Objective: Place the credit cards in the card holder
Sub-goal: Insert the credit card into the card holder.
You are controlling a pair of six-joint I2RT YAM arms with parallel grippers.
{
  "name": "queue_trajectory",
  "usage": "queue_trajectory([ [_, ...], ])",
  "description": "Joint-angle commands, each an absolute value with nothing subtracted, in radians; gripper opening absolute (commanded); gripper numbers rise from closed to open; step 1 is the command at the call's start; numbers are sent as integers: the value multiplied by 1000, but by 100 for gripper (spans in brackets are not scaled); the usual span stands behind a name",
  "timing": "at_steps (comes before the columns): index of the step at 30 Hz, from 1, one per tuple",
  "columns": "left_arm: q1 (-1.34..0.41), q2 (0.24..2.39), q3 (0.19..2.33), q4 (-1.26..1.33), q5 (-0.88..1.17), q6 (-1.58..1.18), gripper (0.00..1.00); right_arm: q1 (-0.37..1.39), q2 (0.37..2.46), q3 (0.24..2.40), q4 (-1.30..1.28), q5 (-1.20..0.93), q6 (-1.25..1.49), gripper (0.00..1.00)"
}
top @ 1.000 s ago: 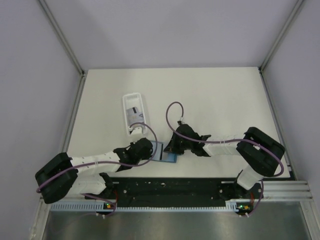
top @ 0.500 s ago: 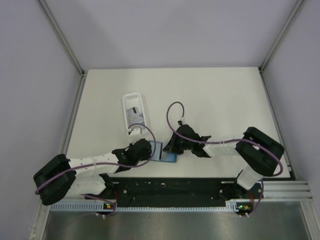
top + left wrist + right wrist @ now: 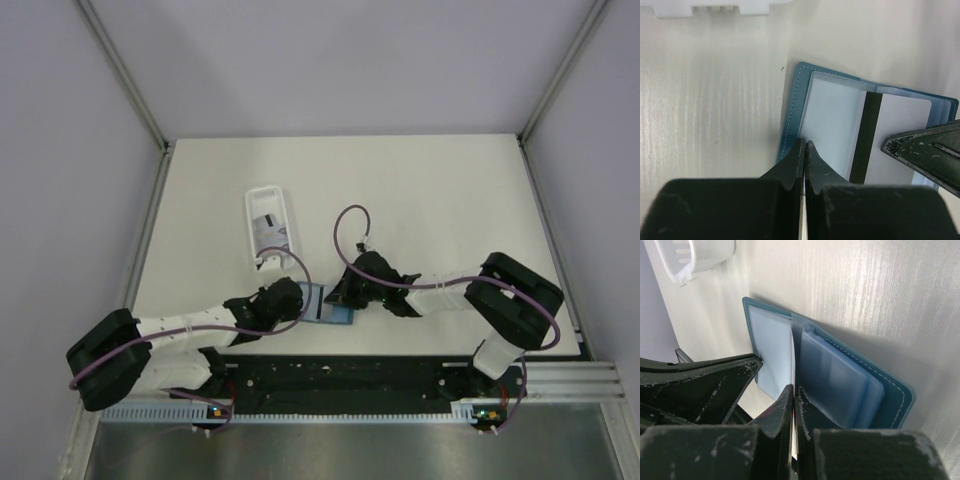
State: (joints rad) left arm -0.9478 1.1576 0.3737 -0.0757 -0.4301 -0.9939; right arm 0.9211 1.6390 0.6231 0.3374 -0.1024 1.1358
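Card holder [image 3: 832, 120] open, pale woodgrain table [image 3: 430, 190], lilac walls [image 3: 330, 60]

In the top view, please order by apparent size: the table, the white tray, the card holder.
1. table
2. white tray
3. card holder; left claw and right claw hide part, so its rank is unsure.

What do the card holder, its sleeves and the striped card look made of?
The card holder looks like matte teal leather or imitation, given its pale edge stitching. The inner sleeves seem clear, glossy soft plastic, layered and see-through. The credit card is probably stiff, smooth white plastic with a dark stripe.
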Motion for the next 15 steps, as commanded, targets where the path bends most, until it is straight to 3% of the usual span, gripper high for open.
queue_trajectory([
  [1, -950, 1155, 331, -179, -357, -1000, 0, 934, 1666, 594, 357, -80, 1158, 0],
  [15, -951, 1154, 330, -176, -333, -1011, 0, 936, 1743, 606, 448, -103, 1190, 0],
])
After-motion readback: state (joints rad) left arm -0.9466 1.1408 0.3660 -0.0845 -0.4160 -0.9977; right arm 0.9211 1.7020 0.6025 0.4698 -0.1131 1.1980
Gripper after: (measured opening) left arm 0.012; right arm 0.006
